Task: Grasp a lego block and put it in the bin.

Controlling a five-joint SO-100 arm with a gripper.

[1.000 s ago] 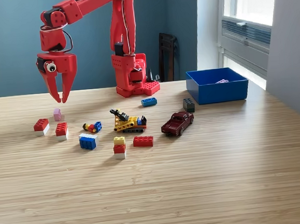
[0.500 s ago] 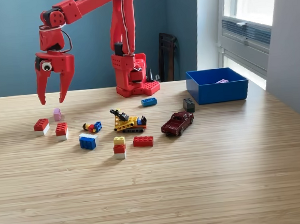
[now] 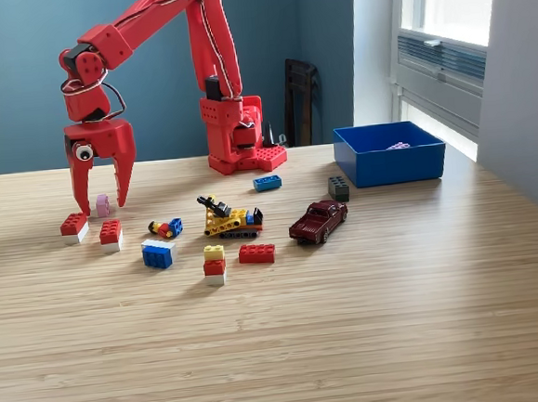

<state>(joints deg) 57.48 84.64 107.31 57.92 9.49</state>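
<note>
My red gripper (image 3: pixel 101 209) hangs open at the exterior view's left, its two fingers pointing down on either side of a small pink lego block (image 3: pixel 102 205) on the wooden table. The fingertips are close to the tabletop and nothing is held. Other lego blocks lie nearby: two red-and-white ones (image 3: pixel 74 226) (image 3: pixel 111 236), a blue-and-white one (image 3: pixel 158 254), a yellow-red-white stack (image 3: pixel 215 264), a red brick (image 3: pixel 256 253), a blue brick (image 3: pixel 268 182) and a dark grey block (image 3: pixel 339 188). The blue bin (image 3: pixel 389 164) stands at the back right with something pale inside.
A yellow toy vehicle (image 3: pixel 230 219), a small multi-coloured piece (image 3: pixel 166 229) and a dark red toy car (image 3: pixel 318 220) sit mid-table. The arm's red base (image 3: pixel 238 138) is at the back centre. A wall and window sill border the right side.
The gripper has swung slightly left and dropped a little from low above the table down around the pink block. It has opened. No block has moved.
</note>
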